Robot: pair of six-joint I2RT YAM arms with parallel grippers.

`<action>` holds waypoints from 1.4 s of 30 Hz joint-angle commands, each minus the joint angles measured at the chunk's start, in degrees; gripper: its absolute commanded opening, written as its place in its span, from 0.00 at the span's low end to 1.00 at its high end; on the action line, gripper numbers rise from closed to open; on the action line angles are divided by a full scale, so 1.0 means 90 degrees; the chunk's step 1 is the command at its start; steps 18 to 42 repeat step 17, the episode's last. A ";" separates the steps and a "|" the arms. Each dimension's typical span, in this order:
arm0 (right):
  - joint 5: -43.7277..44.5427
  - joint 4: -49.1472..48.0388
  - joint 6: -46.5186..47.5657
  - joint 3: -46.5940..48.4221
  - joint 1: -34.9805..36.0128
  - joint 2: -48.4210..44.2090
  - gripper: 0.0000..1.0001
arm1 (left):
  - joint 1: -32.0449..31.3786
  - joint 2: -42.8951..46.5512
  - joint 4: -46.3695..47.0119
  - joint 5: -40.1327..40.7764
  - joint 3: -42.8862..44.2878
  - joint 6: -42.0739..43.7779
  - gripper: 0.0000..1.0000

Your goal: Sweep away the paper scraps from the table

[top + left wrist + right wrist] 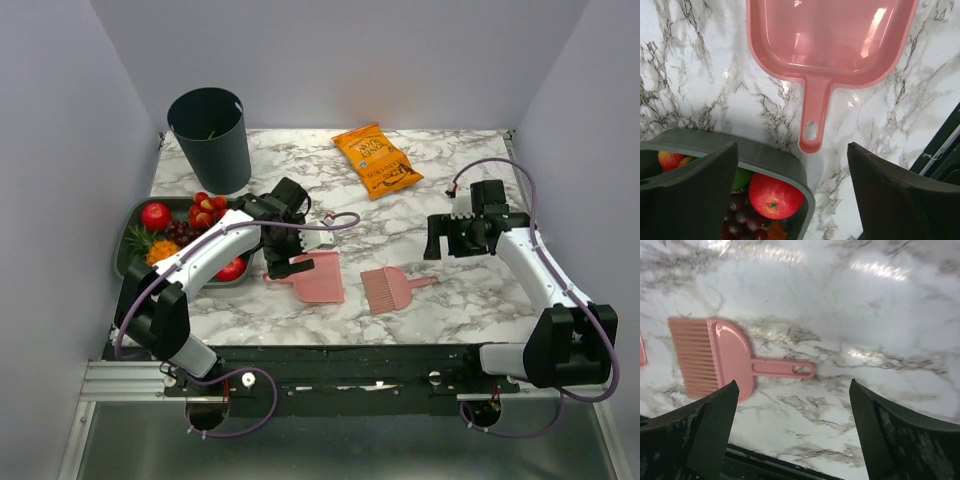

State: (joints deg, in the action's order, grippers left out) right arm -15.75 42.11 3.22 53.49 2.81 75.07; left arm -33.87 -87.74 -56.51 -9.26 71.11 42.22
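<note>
No paper scraps show on the marble table (300,160) in any view. A pink dustpan (312,278) lies empty at the front centre, and a pink brush (390,288) lies just right of it. My left gripper (288,262) is open and empty, hovering over the dustpan's handle (812,120) and the tray corner. In the left wrist view the gripper (791,145) looks down on the dustpan (830,40). My right gripper (445,240) is open and empty, right of the brush. In the right wrist view the gripper (793,382) is over bare table (840,315), with the brush (715,357) at upper left.
A dark grey tray (122,250) of toy fruits sits at the left; its rim (775,162) and a red apple (772,195) lie under my left gripper. A dark bin (210,140) stands at the back left. An orange snack bag (377,160) lies at the back centre.
</note>
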 commanded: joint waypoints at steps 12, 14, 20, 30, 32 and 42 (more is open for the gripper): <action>0.1204 0.1112 -0.0982 0.2659 -0.0048 -0.0284 1.00 | 0.0462 0.0141 0.0850 -0.0347 0.0408 -0.1887 0.98; 0.0941 0.1112 -0.1022 0.2708 -0.0058 -0.0381 1.00 | 0.0628 0.0062 0.0839 -0.0707 0.0506 -0.2014 0.98; 0.0939 0.0948 -0.1100 0.2709 -0.0048 -0.0391 1.00 | 0.0765 -0.0152 0.0869 -0.0934 0.0711 -0.2278 0.98; 0.0939 0.0948 -0.1100 0.2709 -0.0048 -0.0391 1.00 | 0.0765 -0.0152 0.0869 -0.0934 0.0711 -0.2278 0.98; 0.0939 0.0948 -0.1100 0.2709 -0.0048 -0.0391 1.00 | 0.0765 -0.0152 0.0869 -0.0934 0.0711 -0.2278 0.98; 0.0939 0.0948 -0.1100 0.2709 -0.0048 -0.0391 1.00 | 0.0765 -0.0152 0.0869 -0.0934 0.0711 -0.2278 0.98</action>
